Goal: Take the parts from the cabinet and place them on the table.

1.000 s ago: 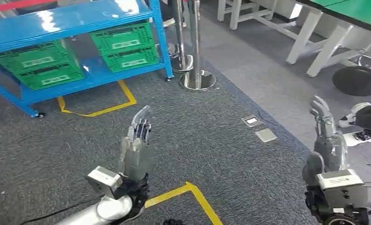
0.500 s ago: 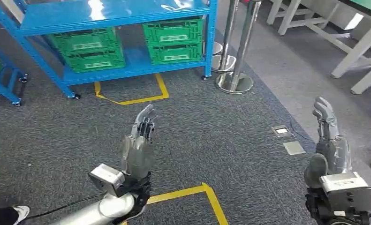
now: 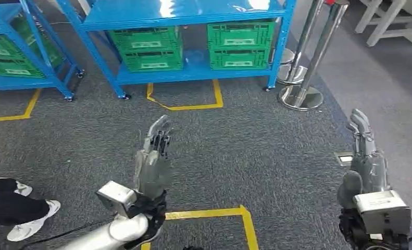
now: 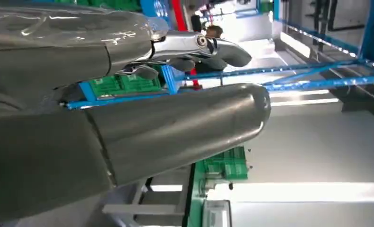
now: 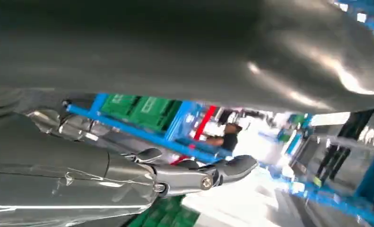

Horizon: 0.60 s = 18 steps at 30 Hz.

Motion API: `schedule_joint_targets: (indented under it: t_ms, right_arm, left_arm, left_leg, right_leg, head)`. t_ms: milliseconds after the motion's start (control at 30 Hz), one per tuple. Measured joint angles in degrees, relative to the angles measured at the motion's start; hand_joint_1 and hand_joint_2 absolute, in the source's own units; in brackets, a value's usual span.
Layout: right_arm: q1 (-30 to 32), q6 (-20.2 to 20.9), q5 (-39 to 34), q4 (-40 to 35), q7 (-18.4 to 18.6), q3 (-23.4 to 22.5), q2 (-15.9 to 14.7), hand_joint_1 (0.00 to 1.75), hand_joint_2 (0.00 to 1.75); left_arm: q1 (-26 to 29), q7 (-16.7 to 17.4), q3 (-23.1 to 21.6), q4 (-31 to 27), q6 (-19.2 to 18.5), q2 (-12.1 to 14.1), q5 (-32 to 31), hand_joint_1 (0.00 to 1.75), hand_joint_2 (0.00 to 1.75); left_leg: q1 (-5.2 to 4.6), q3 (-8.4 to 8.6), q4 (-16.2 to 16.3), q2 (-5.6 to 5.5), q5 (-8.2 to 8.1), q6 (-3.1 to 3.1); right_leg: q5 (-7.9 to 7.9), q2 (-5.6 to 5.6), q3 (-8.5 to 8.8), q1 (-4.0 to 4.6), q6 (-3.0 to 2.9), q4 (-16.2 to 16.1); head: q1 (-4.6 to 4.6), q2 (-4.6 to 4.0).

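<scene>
Well, the left hand (image 3: 152, 165) was held up over the grey carpet (image 3: 235, 151), fingers straight and slightly apart, holding nothing. The right hand (image 3: 366, 159) was raised the same way, empty too. Ahead stood the blue cabinet (image 3: 193, 13), with green crates (image 3: 146, 47) side by side on its low shelf; I couldn't make out any parts in them. Yellow floor tape (image 3: 214, 213) ran near the hands, chrome posts (image 3: 305, 57) stood just beside the cabinet, and a person's shoes (image 3: 32, 221) showed off to the left.
</scene>
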Motion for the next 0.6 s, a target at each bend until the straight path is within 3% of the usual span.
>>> schedule_joint_targets:
  t_ms: [33, 67, 100, 167, 200, 233, 300, 333, 500, 533, 567, 600]
  right_arm:
    - [-0.01, 0.07, 0.00, 0.11, -0.13, 0.02, 0.00, 0.00, 0.00]
    - [-0.01, 0.07, -0.02, 0.22, -0.18, 0.02, 0.02, 0.00, 0.00]
    - [-0.03, 0.18, -0.13, 0.24, -0.26, 0.02, 0.02, 0.00, 0.00]
    - [-0.08, 0.18, -0.17, 0.24, -0.31, 0.00, 0.02, 0.00, 0.00]
    - [-0.14, 0.24, -0.17, 0.24, -0.33, 0.00, 0.02, 0.00, 0.00]
    - [-0.16, 0.24, -0.20, 0.24, -0.35, 0.00, 0.02, 0.00, 0.00]
    - [-0.18, 0.24, -0.20, 0.24, -0.35, -0.02, 0.02, 0.00, 0.00]
    - [-0.18, 0.24, -0.17, 0.24, -0.35, 0.00, 0.02, 0.00, 0.00]
    - [-0.19, 0.24, -0.17, 0.24, -0.35, 0.00, 0.02, 0.00, 0.00]
    - [-0.31, 0.22, -0.17, 0.24, -0.37, -0.07, 0.02, 0.00, 0.00]
    - [-0.02, 0.09, -0.15, 0.26, -0.39, -0.04, 0.02, 0.00, 0.00]
    - [0.05, 0.09, -0.15, 0.28, -0.39, -0.02, 0.02, 0.00, 0.00]
  left_arm:
    - [0.01, -0.09, 0.00, 0.07, 0.00, 0.02, 0.07, 0.00, 0.00]
    - [0.02, -0.15, 0.00, 0.15, 0.00, 0.06, 0.24, 0.00, 0.00]
    - [0.04, -0.24, 0.00, 0.20, 0.00, 0.09, 0.31, 0.00, 0.00]
    - [0.03, -0.35, 0.00, 0.20, 0.00, 0.09, 0.40, 0.00, 0.00]
    - [0.00, -0.39, 0.00, 0.20, 0.00, 0.09, 0.42, 0.00, 0.00]
    - [-0.07, -0.42, 0.00, 0.20, 0.00, 0.05, 0.44, 0.00, 0.00]
    - [-0.09, -0.57, 0.00, 0.20, 0.00, 0.06, 0.42, 0.00, 0.00]
    - [-0.05, -0.59, 0.00, 0.20, 0.00, 0.07, 0.39, 0.00, 0.00]
    - [-0.01, -0.59, 0.00, 0.20, 0.00, 0.09, 0.39, 0.00, 0.00]
    - [0.12, -0.68, 0.00, 0.17, 0.00, 0.00, 0.22, 0.00, 0.00]
    - [0.12, -0.72, 0.00, 0.20, 0.00, -0.17, 0.11, 0.00, 0.00]
    - [0.16, -0.72, 0.00, 0.22, 0.00, -0.17, 0.09, 0.00, 0.00]
  left_leg:
    - [0.09, -1.67, 3.28, 0.07, -0.83, -0.10]
    - [0.12, -1.88, 3.56, 0.11, -0.28, -0.10]
    - [0.11, -0.43, 0.82, 0.17, 1.55, 0.04]
    - [-0.08, 5.68, -9.87, 1.48, 6.13, 0.71]
    - [-0.51, 8.34, -14.44, 4.34, 6.82, 1.27]
    - [-0.92, 8.45, -15.04, 4.39, 6.63, 1.66]
    - [-1.10, 8.18, -15.07, 3.14, 6.62, 2.17]
    - [-1.14, 8.16, -15.06, 2.67, 6.59, 2.26]
    - [-1.16, 8.15, -15.09, 2.49, 6.61, 2.31]
    - [-0.33, 8.92, -16.17, 1.25, 7.17, 2.96]
    - [-0.12, 8.96, -16.13, -1.12, 7.18, 3.41]
    - [-0.12, 9.02, -16.12, -1.89, 7.17, 3.40]
  right_leg:
    - [-0.05, -0.96, -0.05, 0.12, -0.07, 0.02]
    - [-0.08, -1.78, -0.03, 0.17, -0.08, 0.03]
    - [-0.15, -2.64, 0.03, 0.25, -0.09, 0.03]
    - [-0.33, -4.02, 0.27, 0.44, 0.03, 0.02]
    - [-0.46, -4.48, 0.48, 0.59, 0.12, 0.02]
    - [-0.66, -4.98, 0.38, 1.02, 0.46, 0.03]
    - [-0.84, -5.85, 0.64, 0.90, 0.87, -0.07]
    - [-0.84, -6.26, 0.77, 0.88, 1.01, -0.27]
    - [-0.83, -6.42, 0.85, 0.88, 1.07, -0.35]
    - [-2.16, -4.09, 0.45, 0.71, 1.83, 0.90]
    - [-9.70, -0.16, -7.67, 0.60, 2.39, 18.14]
    - [-9.35, -0.15, -8.61, 0.59, 2.45, 19.51]
  head:
    - [0.00, 0.00]
    - [-0.05, 0.00]
    - [0.00, 0.00]
    - [-0.02, 0.00]
    - [-0.11, 0.00]
    - [-0.07, 0.00]
    - [0.00, 0.00]
    - [-0.07, 0.00]
    - [-0.09, 0.00]
    - [-0.02, 0.00]
    - [0.68, 0.00]
    - [0.67, 0.00]
